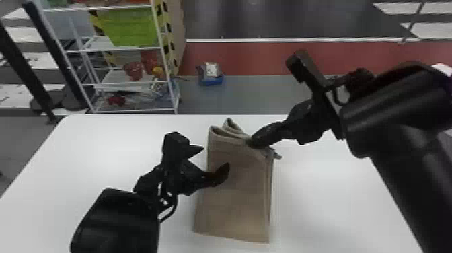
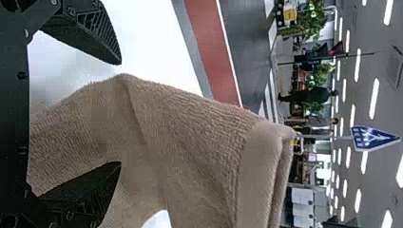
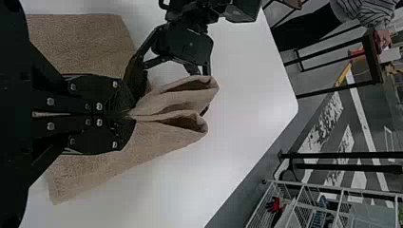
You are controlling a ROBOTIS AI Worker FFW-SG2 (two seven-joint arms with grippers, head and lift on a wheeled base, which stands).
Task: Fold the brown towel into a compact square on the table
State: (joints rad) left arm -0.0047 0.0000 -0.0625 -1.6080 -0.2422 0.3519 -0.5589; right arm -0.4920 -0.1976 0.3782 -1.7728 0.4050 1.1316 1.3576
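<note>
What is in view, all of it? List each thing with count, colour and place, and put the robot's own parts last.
Towel: 1, brown, folded in layers on the table, its far end raised
Table: 1, white, under the towel
Wire shelf rack: 1, white, beyond the table, to the left
Bin: 1, bright green, on the rack
Box: 1, blue, on the floor beyond the table
Floor band: 1, red, beyond the box
Triangular sign: 1, blue and white, in the background
Plants: several, green, in the background
Ceiling lights: many, white, overhead
Left gripper: 1, black, open at the towel's left edge
Right gripper: 1, black, shut on the towel's far end
</note>
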